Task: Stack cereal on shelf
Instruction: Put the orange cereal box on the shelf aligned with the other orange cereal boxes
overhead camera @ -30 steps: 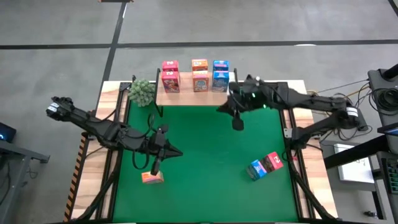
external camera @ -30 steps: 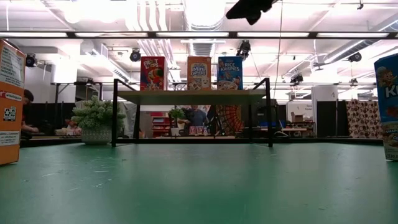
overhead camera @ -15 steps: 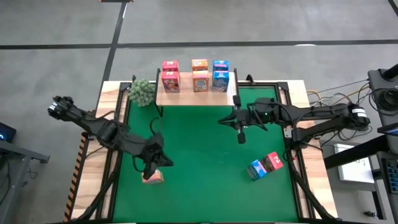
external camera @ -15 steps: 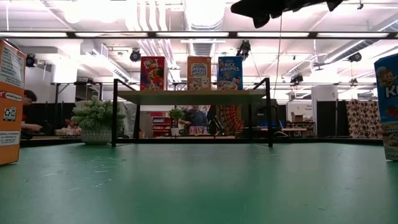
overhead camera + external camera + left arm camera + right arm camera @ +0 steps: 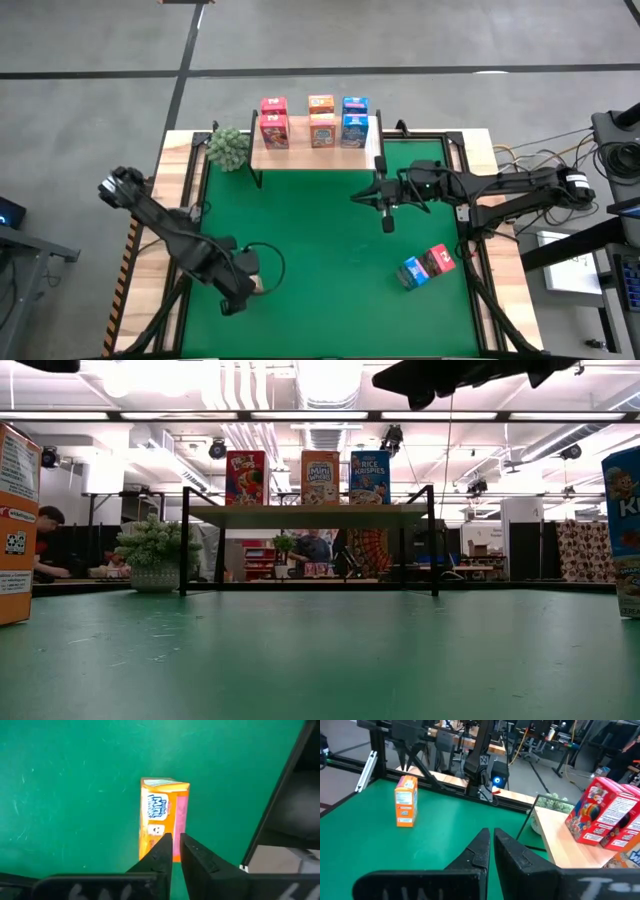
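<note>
Spanning most of the table, green mat lies largely open. Shelf at far edge carries six cereal boxes. Upright orange box near left edge, left pincer directly above, fingers nearly together. Right pincer mid-mat, closed, empty.

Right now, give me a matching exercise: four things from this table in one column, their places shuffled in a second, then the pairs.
Things:
1. plant
2. orange box
3. blue box
4. left gripper

Places:
A. standing on the mat beside a pink-red box, right side
B. directly above the orange box
C. just left of the shelf
D. standing on the mat near its left edge

Pairs: 1-C, 2-D, 3-A, 4-B
</note>
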Robot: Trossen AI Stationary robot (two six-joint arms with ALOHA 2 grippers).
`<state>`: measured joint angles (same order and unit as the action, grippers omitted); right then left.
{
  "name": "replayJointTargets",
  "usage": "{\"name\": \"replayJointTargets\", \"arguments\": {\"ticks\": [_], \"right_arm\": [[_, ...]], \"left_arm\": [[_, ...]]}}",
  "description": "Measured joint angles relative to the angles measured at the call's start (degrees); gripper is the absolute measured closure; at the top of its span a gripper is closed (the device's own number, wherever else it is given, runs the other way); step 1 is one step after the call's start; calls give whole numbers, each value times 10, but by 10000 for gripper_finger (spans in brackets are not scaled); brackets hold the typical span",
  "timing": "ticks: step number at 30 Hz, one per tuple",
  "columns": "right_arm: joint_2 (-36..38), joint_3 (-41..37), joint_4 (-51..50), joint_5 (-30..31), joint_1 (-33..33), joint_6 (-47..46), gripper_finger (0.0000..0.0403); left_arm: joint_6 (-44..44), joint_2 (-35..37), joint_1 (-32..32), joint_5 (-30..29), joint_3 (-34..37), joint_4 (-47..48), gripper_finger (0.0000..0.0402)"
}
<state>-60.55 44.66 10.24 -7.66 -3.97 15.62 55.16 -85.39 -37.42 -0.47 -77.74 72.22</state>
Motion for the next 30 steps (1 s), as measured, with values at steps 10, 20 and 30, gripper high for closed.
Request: {"name": "replayJointTargets", "arguments": {"ticks": [10,20,30], "right_arm": [[0,-71,98,-3,29,15,390],[1,-109,154,-3,29,9,390],[1,-110,154,-2,29,-1,390]], "left_arm": [[34,-23,-2,-2,-6,1,267],[61,-23,-37,-30,-5,-1,169],[85,-23,-69,-72,-5,-1,169]]}}
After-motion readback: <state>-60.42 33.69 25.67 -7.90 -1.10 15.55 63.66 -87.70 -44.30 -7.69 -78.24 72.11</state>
